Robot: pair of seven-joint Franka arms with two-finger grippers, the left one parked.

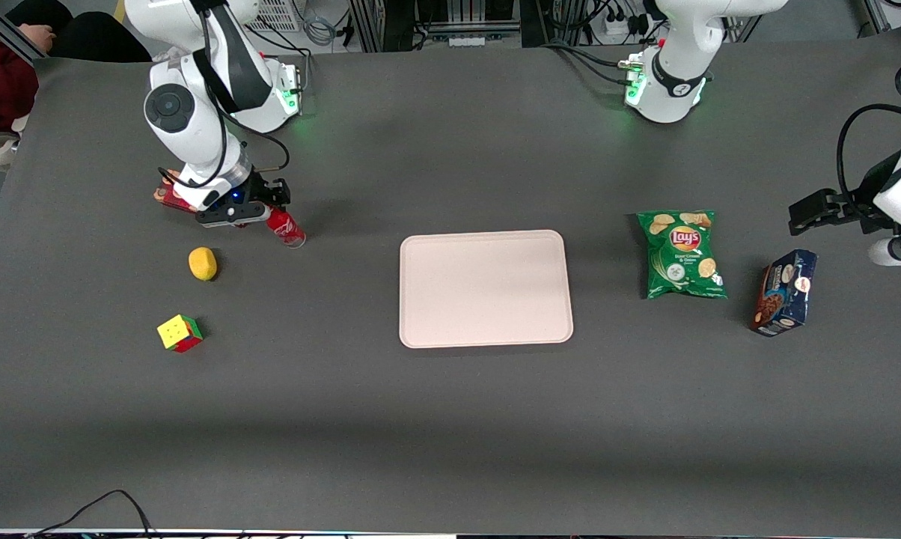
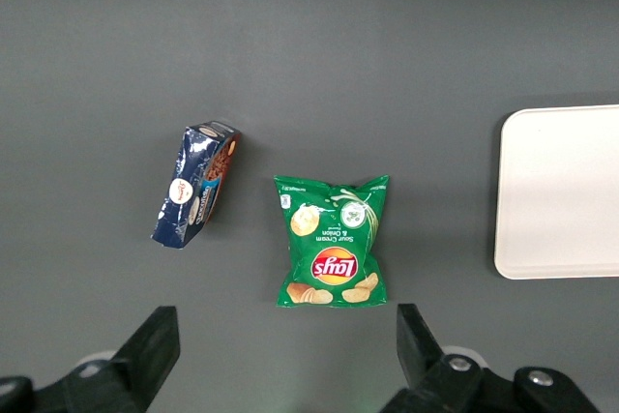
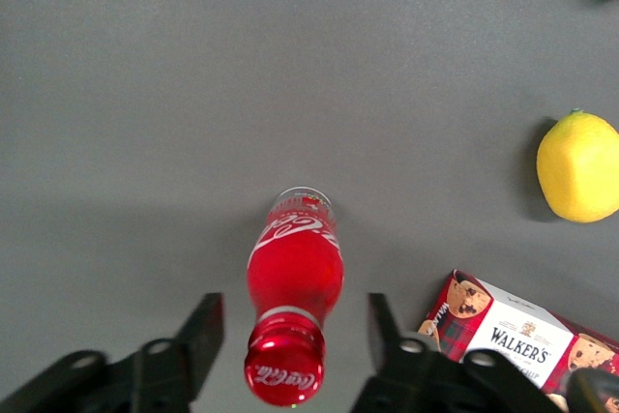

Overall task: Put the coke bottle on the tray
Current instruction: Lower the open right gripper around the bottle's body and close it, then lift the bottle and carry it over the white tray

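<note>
The gripper [image 3: 287, 334] hung spread over the coke bottle [image 1: 285, 227] at the front view's upper left — grasp pending. Next, I judged: descend, clamp, carry to the tray [image 1: 485, 288], mid-frame.

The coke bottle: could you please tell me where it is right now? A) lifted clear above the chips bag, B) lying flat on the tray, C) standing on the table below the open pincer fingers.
C: the coke bottle stands on the table, the pincer open above it, fingers apart from it; the tray is bare.
</note>
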